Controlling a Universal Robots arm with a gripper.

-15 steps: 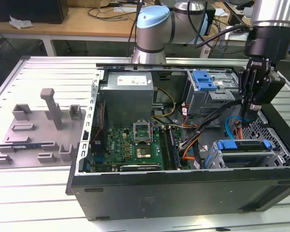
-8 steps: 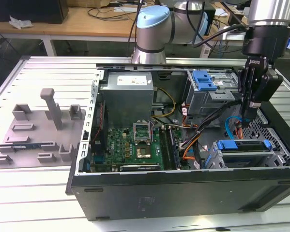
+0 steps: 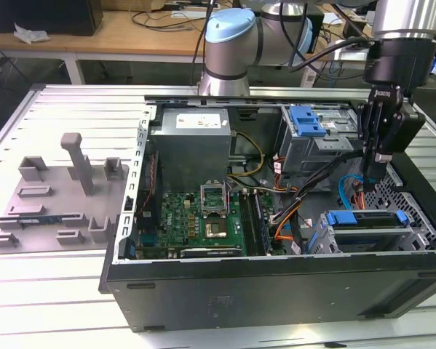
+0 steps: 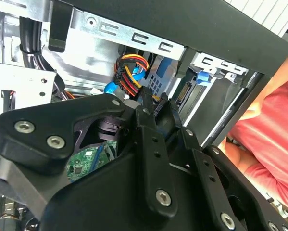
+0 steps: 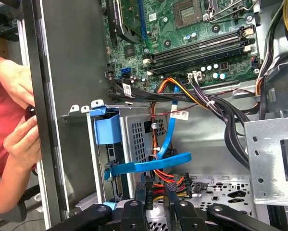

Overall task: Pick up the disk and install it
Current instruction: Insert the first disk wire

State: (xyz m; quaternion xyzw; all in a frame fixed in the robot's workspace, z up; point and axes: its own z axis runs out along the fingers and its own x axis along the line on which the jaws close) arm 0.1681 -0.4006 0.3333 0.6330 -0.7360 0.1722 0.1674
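Closest in the exterior view is the dark wall of the open computer case [image 3: 276,291], which lies on its side on the slatted metal counter [image 3: 57,291]. Just behind that wall, toward the exterior view's right, the disk [image 3: 365,222] stands on edge in a cage inside the case, with its blue carrier along the top edge. In the first wrist view you see the disk [image 5: 107,129] edge-on in that cage, marked by its blue tab. A person's hands [image 5: 19,139] are at the outside of the case wall beside it.

Beyond the disk, your claw [image 3: 373,173] hangs point-down inside the case, over the cable bundle [image 3: 312,185] and apart from the disk. In the first wrist view the claw [image 5: 155,191] has its fingers a narrow gap apart, with nothing pinched between them. Red and orange wires show through the gap. A blue cable [image 5: 151,167] loops across just past the fingertips. The second wrist view shows the claw [image 4: 154,102] with the same slim gap.

Your arm [image 3: 403,43] comes down nearly vertical at the exterior view's right, its wrist straight above the claw.

Farther back lie the green motherboard [image 3: 203,211], an upper drive cage [image 3: 308,131] with its own blue bracket, and the grey power supply [image 3: 192,145]. Off on the exterior view's left, a grey fixture [image 3: 57,193] rests on the counter.
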